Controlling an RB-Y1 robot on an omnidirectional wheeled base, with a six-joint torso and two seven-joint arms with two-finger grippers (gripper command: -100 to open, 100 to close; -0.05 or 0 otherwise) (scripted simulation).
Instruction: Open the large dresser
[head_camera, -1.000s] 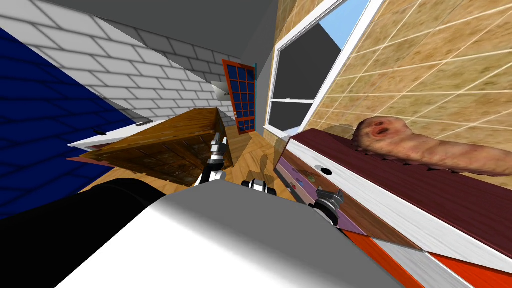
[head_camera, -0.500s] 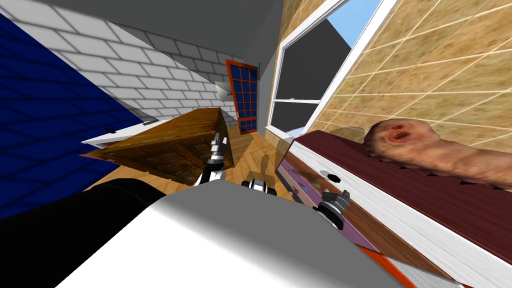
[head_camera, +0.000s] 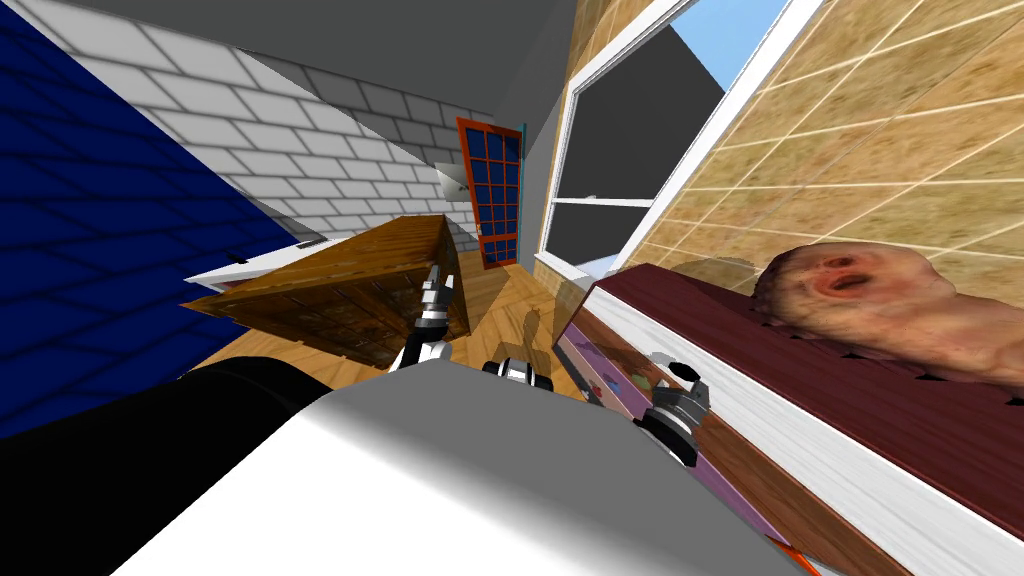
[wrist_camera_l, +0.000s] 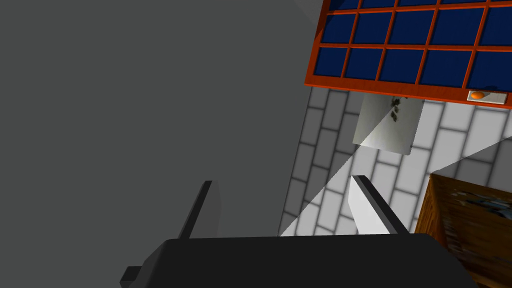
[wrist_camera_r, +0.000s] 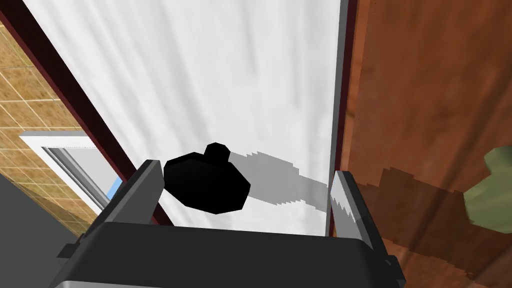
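Black knob (wrist_camera_r: 205, 187) sits between the spread fingers of the right gripper (wrist_camera_r: 246, 172), nearer one blade than the other; neither blade touches it. The wide gap is presumably kept so that the blades can pass either side of the knob before closing. The knob projects from a white drawer front (wrist_camera_r: 225, 75), the top band of the large dresser (head_camera: 800, 370), which stands at the robot's right against the tan tiled wall (head_camera: 860, 160). The drawer appears shut. Judged next step: centre on the knob, clamp, pull. Left gripper (head_camera: 434, 285) hangs idle with fingers apart, clear of the work. Farther off stands a wooden cabinet (head_camera: 340, 290).
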